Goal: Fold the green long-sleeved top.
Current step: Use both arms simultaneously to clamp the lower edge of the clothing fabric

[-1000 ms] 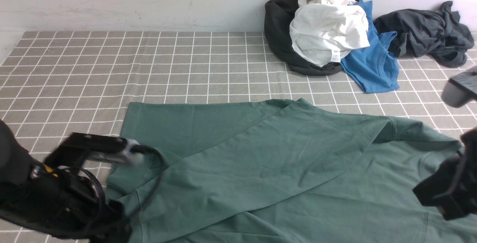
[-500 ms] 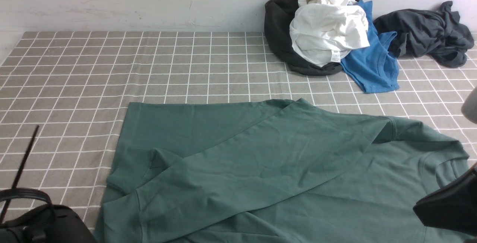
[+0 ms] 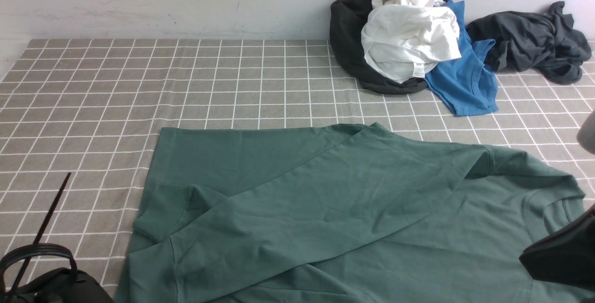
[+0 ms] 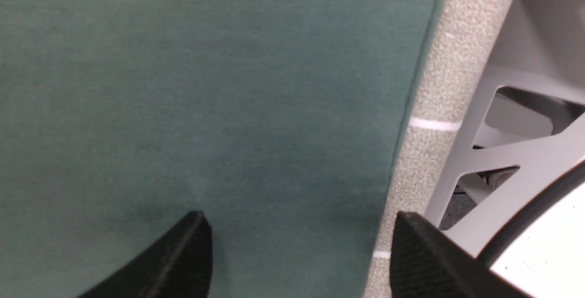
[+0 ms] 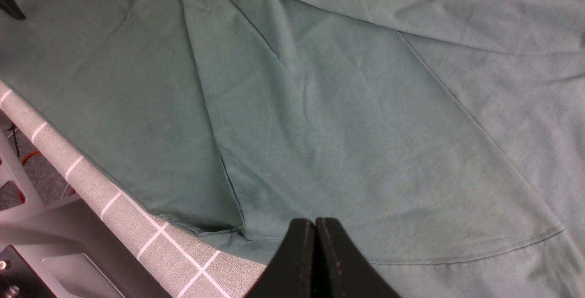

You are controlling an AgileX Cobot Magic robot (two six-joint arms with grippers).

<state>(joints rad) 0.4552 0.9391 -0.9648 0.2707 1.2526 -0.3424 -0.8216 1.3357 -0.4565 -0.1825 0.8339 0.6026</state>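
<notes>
The top (image 3: 325, 200) lies spread on the table (image 3: 232, 84), one sleeve folded across. The left gripper (image 4: 299, 229) stands open directly over its edge. The right gripper (image 5: 315, 227) is closed and empty above the right side of the top. The fabric is likely soft, light and limp, so pinch a hemmed edge.
</notes>
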